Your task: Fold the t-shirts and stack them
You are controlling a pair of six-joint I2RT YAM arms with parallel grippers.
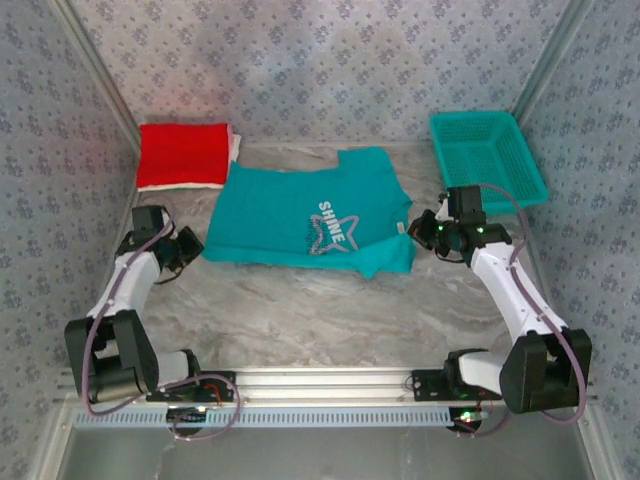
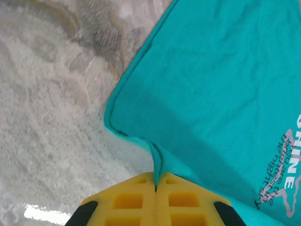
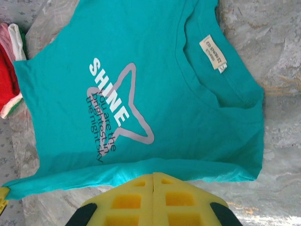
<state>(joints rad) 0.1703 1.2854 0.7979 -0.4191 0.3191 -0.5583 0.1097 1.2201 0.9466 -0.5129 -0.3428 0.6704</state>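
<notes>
The teal cotton t-shirt with the white "SHINE" star print (image 1: 300, 215) lies spread face-up on the grey marbled surface (image 1: 320, 320), with the collar end toward the right arm.

The left arm's yellow fingers (image 2: 134, 197) are pressed together on the shirt's hem corner. A small ridge of teal cloth runs up into the seam between them, so they have hold of it. The right arm's yellow fingers (image 3: 181, 200) are also pressed together, right at the shirt's near shoulder and sleeve edge. No pucker shows there, but the near edge is lifted up to them, so they have cloth too.

The step in hand looks like the first lengthwise fold, carrying the shirt's near edge over toward its far edge. To do it well:

- Make sure the right side keeps hold of its cloth.
- Keep both ends up and level, just high enough that the edge clears the shirt's body.
- Hold the span between the two pinches lightly taut so the crease runs straight.
- Lay it down parallel to the far edge, past the print, and do not drag the whole shirt.

The folded red cloth shirt (image 1: 182, 155), with a folded white one (image 1: 235, 145) just beside it, sits beyond the teal shirt's hem end. The teal plastic mesh basket (image 1: 470, 116) stands beyond its collar end.
</notes>
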